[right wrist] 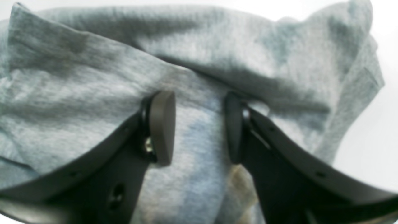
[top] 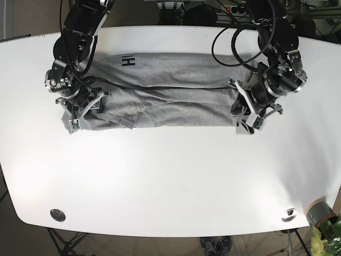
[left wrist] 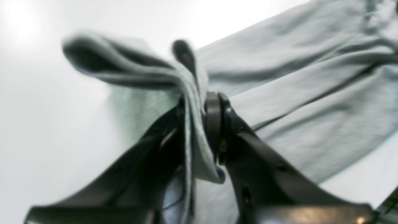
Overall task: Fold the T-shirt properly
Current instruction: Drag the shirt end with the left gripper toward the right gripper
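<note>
While the left fingers pinch the T-shirt edge, the right fingers stand spread.

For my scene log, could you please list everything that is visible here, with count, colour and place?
T-shirt: one, grey, black letters, lying lengthwise folded across the far half of the table.
Table: one, white, fills the base view.
Round fittings: two, silver, near corners of the table.
Plant pot: one, grey, on the floor beside the table's near corner.
Left gripper: one, black, shut on the T-shirt edge.
Right gripper: one, black, open over the T-shirt.
</note>
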Robot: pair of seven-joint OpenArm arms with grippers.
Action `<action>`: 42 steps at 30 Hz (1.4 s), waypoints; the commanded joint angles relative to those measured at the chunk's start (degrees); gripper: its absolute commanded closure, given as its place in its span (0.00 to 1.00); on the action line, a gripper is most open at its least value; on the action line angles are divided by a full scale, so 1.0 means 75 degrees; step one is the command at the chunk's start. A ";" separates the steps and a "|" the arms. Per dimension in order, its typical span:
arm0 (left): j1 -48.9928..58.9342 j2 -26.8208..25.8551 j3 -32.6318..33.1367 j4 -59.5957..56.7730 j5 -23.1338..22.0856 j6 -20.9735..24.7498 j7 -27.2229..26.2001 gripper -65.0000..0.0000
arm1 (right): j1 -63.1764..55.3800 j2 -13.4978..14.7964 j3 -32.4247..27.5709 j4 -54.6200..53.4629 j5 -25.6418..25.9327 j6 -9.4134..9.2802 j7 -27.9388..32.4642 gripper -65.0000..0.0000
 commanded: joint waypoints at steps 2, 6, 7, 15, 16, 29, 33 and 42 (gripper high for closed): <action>-0.0165 0.0145 0.0412 0.0144 -0.0168 -0.0008 -0.0176 1.00 | -0.0032 0.0061 0.0013 0.0093 0.0063 -0.0018 0.0158 0.62; -0.0388 0.0251 0.0999 0.0133 -0.0192 0.0069 -0.0188 1.00 | -0.0056 0.0061 0.0013 -0.0165 0.0063 -0.0018 0.0170 0.62; -0.0435 0.0298 0.1104 0.0121 -0.0168 0.0069 -0.0188 1.00 | -0.0056 0.0061 0.0013 -0.0236 0.0063 -0.0018 0.0170 0.62; -0.0658 0.0720 0.1866 0.0097 -0.0156 0.0866 -0.0188 1.00 | -0.0091 0.0061 0.0024 -0.0388 0.0063 0.0005 0.0170 0.62; -0.0704 0.0720 0.2053 0.0086 -0.0156 0.0995 -0.0188 1.00 | -0.0103 0.0061 0.0024 -0.0364 0.0063 0.0005 0.0182 0.62; -0.0693 0.0696 0.2604 -0.0325 -0.0156 0.1288 -0.0188 0.97 | -0.0114 0.0061 0.0024 -0.0353 0.0063 0.0005 0.0182 0.62; -0.0681 0.0602 0.2862 -0.0325 -0.0156 0.1288 -0.0188 0.94 | -0.0114 0.0061 0.0024 -0.0364 0.0063 0.0005 0.0182 0.62; -0.0681 0.0403 0.3694 -0.0336 -0.0145 0.1311 -0.0176 0.92 | -0.0091 0.0061 0.0013 -0.0364 0.0063 0.0017 0.0182 0.62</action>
